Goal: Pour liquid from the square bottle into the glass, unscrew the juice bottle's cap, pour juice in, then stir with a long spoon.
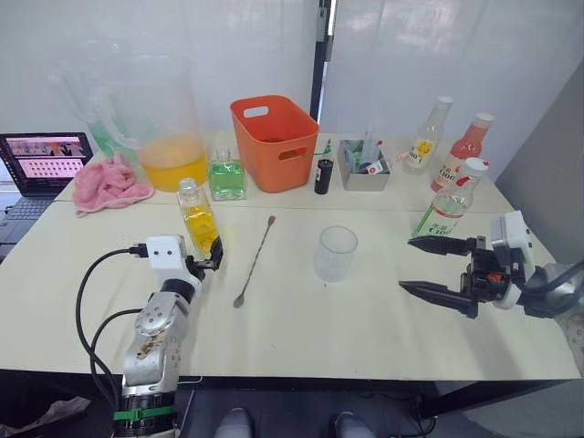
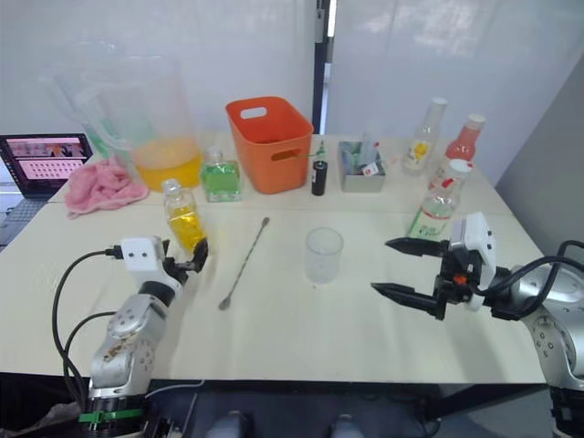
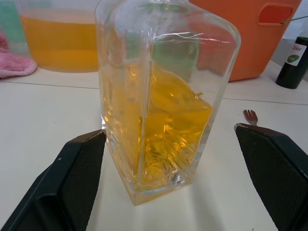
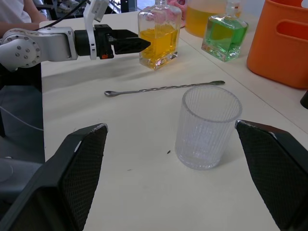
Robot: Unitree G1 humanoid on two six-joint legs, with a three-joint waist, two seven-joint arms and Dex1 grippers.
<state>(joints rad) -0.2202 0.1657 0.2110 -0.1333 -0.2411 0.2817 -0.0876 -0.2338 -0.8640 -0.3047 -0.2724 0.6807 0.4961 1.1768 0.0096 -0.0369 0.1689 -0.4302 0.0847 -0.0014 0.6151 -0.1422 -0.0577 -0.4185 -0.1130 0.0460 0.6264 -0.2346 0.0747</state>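
Cream tabletop [image 1: 301,338], white wall behind; square bottle [image 1: 197,217] between parted left claw [image 1: 212,255]; right claw [image 1: 427,266] spread wide near glass [image 1: 335,253].

The cream table [image 1: 301,319] carries a glass [image 1: 335,253], long spoon [image 1: 255,261], square bottle [image 1: 197,216] and orange basket [image 1: 274,141].

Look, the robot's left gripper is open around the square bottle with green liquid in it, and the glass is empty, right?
Almost. The square bottle between the open left gripper's fingers holds yellow-orange liquid, not green, as the left wrist view shows. The green bottle stands farther back, by the orange basket. The glass is indeed empty.
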